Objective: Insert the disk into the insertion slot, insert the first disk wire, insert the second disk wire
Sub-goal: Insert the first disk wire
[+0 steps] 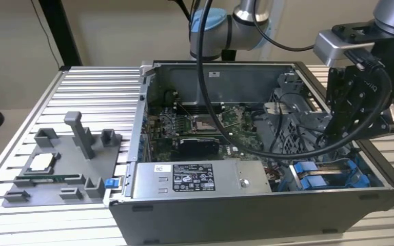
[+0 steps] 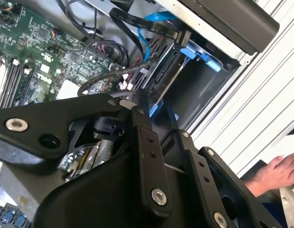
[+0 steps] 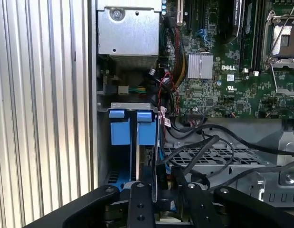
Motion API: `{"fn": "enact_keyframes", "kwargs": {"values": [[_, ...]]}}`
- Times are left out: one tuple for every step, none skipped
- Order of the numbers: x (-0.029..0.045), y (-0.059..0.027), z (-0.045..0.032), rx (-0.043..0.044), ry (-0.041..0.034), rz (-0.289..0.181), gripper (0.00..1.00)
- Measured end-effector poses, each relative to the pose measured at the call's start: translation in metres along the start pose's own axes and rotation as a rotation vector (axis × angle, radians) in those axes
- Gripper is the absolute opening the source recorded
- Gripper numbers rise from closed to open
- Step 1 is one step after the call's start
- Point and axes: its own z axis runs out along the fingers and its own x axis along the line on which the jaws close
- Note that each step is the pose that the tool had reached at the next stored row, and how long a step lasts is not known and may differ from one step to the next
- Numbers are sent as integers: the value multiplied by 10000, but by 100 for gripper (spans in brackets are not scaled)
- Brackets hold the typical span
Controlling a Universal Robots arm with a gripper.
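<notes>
Tool [image 3: 162, 176] hangs right over disk [image 3: 147, 153], seated edge-up in insertion slot [image 3: 130, 107] w/ blue tabs [image 3: 117, 127]; tool's apart.

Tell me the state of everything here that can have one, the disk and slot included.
computer case, open, side panel off.
insertion slot, filled by the disk.
disk, standing on edge inside the slot.
hand, above the case, just above the slot.
CPU socket, uncovered, no cooler.
</notes>
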Motion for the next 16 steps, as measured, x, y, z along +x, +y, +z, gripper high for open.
{"fn": "enact_keyframes", "kwargs": {"values": [[0, 4, 0, 0, -1, 2, 100], [1, 8, 0, 0, -2, 3, 100], [0, 11, 2, 7, -3, 0, 100], [0, 15, 14, 42, -3, -8, 100], [1, 19, 26, 83, -1, -23, 100], [1, 20, 37, 126, -3, -47, 100], [1, 22, 46, 177, -4, -81, 100], [2, 23, 53, 217, -7, -107, 100], [2, 26, 57, 250, -8, -122, 100], [2, 30, 62, 290, -10, -132, 100], [3, 36, 66, 350, -13, -136, 100], [3, 42, 71, 418, -20, -138, 100], [3, 50, 73, 481, -28, -139, 100], [3, 56, 74, 526, -28, -140, 0], [3, 63, 76, 565, -30, -142, 0], [4, 68, 77, 591, -31, -143, 0]]}}
